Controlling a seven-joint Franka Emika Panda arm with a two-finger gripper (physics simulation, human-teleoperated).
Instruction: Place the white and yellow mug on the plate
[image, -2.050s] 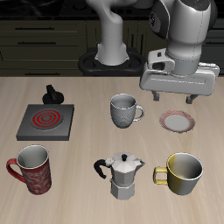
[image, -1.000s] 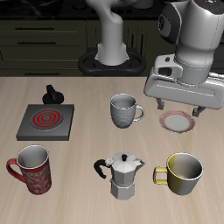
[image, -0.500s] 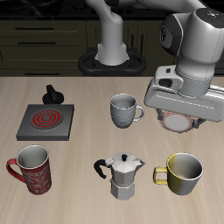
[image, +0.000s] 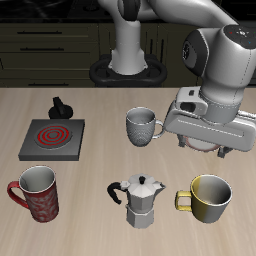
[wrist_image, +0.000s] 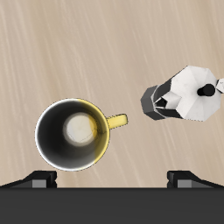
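The white and yellow mug (image: 208, 198) stands upright near the table's front edge, with its handle toward the moka pot. In the wrist view it (wrist_image: 74, 133) shows from above, dark inside with a pale patch at the bottom. My gripper (image: 205, 147) is open and empty. It hangs above the table just behind the mug, not touching it. Its fingertips (wrist_image: 39, 181) show at the edge of the wrist view. The plate (image: 203, 144) lies under the gripper, mostly hidden by the hand; only its front part shows.
A silver moka pot (image: 141, 198) stands beside the yellow mug and also shows in the wrist view (wrist_image: 186, 94). A grey-white patterned mug (image: 143, 126) is mid-table. A red patterned mug (image: 35, 192), a square burner (image: 52, 136) and a small black object (image: 61, 106) lie across the table.
The gripper has come down and moved toward the table's front edge, covering the plate and nearing the yellow mug. Nothing on the table has moved.
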